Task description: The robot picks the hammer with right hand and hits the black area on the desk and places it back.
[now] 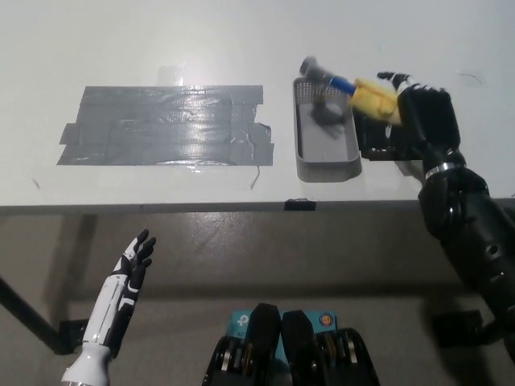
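Note:
A hammer [354,88] with a yellow and blue handle and a grey head hangs just above the far end of a grey tray [326,167]. My black right hand [414,112] is shut on the yellow grip, to the right of the tray. The hammer's head [312,70] points left over the tray's back rim, and its shadow falls inside the tray. A dark patch of grey tape [165,125] lies flat on the white desk to the left of the tray. My white left hand [135,261] rests below the desk's front edge at the lower left, fingers apart and holding nothing.
The white desk [241,32] fills the upper half of the view, with its front edge running across the middle. A small black clip [299,204] sits on that edge below the tray. A dark desk leg [28,318] slants at the lower left.

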Tool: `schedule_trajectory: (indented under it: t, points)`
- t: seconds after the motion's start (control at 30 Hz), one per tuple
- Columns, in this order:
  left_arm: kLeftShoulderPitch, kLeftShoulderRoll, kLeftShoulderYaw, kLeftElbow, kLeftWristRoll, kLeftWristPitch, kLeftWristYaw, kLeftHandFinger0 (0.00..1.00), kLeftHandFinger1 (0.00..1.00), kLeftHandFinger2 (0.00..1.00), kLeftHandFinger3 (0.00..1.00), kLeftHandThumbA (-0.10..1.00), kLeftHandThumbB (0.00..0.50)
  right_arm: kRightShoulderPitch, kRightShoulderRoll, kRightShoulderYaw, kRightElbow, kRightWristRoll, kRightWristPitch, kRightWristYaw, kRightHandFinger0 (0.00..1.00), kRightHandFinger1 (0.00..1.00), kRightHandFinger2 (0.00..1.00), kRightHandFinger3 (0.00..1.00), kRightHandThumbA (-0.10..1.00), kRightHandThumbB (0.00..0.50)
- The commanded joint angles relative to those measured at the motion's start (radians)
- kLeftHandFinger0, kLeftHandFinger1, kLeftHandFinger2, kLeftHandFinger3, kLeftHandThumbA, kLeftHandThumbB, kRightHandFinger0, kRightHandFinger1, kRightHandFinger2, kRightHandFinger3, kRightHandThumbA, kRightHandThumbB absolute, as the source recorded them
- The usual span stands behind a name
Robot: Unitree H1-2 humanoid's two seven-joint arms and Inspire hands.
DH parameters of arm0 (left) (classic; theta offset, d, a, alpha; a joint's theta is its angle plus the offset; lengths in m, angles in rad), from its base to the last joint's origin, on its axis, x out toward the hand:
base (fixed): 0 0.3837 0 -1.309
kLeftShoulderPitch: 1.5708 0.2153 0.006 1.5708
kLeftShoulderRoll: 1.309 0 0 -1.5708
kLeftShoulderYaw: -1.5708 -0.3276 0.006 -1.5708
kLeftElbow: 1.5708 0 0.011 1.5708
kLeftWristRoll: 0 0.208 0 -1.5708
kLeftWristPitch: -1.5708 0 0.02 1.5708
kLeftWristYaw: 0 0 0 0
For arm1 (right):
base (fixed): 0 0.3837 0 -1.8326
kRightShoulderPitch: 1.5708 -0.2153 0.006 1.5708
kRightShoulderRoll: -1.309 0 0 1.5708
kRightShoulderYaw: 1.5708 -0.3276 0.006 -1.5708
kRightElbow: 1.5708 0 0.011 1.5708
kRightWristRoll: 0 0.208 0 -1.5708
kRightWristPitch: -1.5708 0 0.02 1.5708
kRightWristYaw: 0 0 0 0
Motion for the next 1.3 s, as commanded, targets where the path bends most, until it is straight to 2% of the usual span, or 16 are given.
schedule_trajectory:
  t: [0.0,0.07,0.1,0.17,0.27,0.43,0.5,0.53,0.57,0.6,0.7,0.77,0.97,1.1,1.2,1.27]
  points:
    - [-0.019,0.021,-0.003,-0.026,0.006,-0.037,-0.017,1.00,1.00,1.00,1.00,1.00,0.078,-0.072,0.007,-0.160,-0.226,0.303,0.017,0.198,0.00,0.35,0.75,0.81,-0.10,0.115]
    - [-0.018,0.021,-0.003,-0.027,0.009,-0.034,-0.015,1.00,1.00,1.00,1.00,1.00,0.076,-0.073,0.007,-0.204,-0.285,0.363,0.048,0.257,0.00,0.33,0.73,0.73,-0.10,0.122]
    - [-0.018,0.021,-0.003,-0.027,0.011,-0.035,-0.015,1.00,1.00,1.00,1.00,1.00,0.074,-0.073,0.008,-0.219,-0.297,0.379,0.045,0.268,0.00,0.33,0.73,0.74,-0.10,0.123]
    - [-0.018,0.020,-0.004,-0.027,0.006,-0.037,-0.017,1.00,1.00,1.00,1.00,1.00,0.070,-0.075,0.001,-0.255,-0.299,0.449,0.009,0.321,0.00,0.38,0.80,0.86,-0.10,0.114]
    - [-0.018,0.020,-0.006,-0.033,0.012,-0.031,-0.016,1.00,1.00,1.00,1.00,1.00,0.068,-0.081,-0.014,-0.283,-0.317,0.473,0.026,0.368,0.01,0.43,0.84,0.88,-0.10,0.129]
    - [-0.025,0.029,-0.004,-0.036,0.008,-0.031,-0.020,1.00,1.00,1.00,1.00,1.00,0.056,-0.070,-0.071,-0.311,-0.430,0.549,0.198,0.568,0.02,0.52,0.87,0.94,-0.10,0.096]
    - [-0.027,0.030,-0.003,-0.037,0.006,-0.031,-0.021,1.00,1.00,1.00,1.00,1.00,0.050,-0.074,-0.111,-0.304,-0.428,0.553,0.203,0.629,0.01,0.51,0.86,0.93,-0.10,0.105]
    - [-0.028,0.031,-0.002,-0.037,0.006,-0.024,-0.021,1.00,1.00,1.00,1.00,1.00,0.055,-0.078,-0.128,-0.307,-0.446,0.551,0.279,0.663,0.03,0.53,0.87,0.92,-0.10,0.122]
    - [-0.027,0.032,-0.001,-0.041,0.007,-0.020,-0.021,1.00,1.00,1.00,1.00,1.00,0.047,-0.079,-0.152,-0.296,-0.460,0.555,0.321,0.715,0.01,0.53,0.88,0.94,-0.10,0.112]
    - [-0.025,0.033,-0.001,-0.043,0.006,-0.018,-0.021,1.00,1.00,1.00,1.00,1.00,0.046,-0.084,-0.191,-0.274,-0.459,0.551,0.349,0.788,0.03,0.58,0.89,0.97,-0.10,0.087]
    - [-0.022,0.033,0.000,-0.047,0.007,-0.011,-0.020,1.00,1.00,1.00,1.00,1.00,0.040,-0.084,-0.255,-0.241,-0.446,0.542,0.361,0.888,0.03,0.60,0.90,1.00,-0.10,0.100]
    - [-0.019,0.036,0.005,-0.053,0.009,-0.006,-0.017,1.00,1.00,1.00,1.00,1.00,0.040,-0.083,-0.296,-0.212,-0.432,0.512,0.358,0.934,0.02,0.58,0.88,1.00,-0.10,0.130]
    - [-0.010,0.046,0.019,-0.057,-0.003,-0.012,-0.016,1.00,1.00,1.00,1.00,1.00,0.031,-0.046,-0.333,-0.180,-0.457,0.487,0.380,0.975,0.04,0.57,0.89,1.00,-0.10,0.123]
    - [-0.007,0.048,0.019,-0.059,-0.001,-0.011,-0.016,1.00,1.00,1.00,1.00,1.00,0.028,0.005,-0.362,-0.152,-0.494,0.473,0.342,1.000,0.10,0.63,0.95,1.00,-0.10,0.130]
    - [-0.011,0.048,0.019,-0.048,0.002,-0.023,-0.011,1.00,1.00,1.00,1.00,1.00,0.017,0.019,-0.386,-0.117,-0.509,0.448,0.350,1.027,0.09,0.60,0.89,0.99,-0.10,0.132]
    - [-0.014,0.048,0.019,-0.044,0.000,-0.026,-0.010,1.00,1.00,1.00,1.00,1.00,0.015,0.025,-0.398,-0.111,-0.521,0.459,0.356,1.047,0.05,0.57,0.87,1.00,-0.10,0.141]
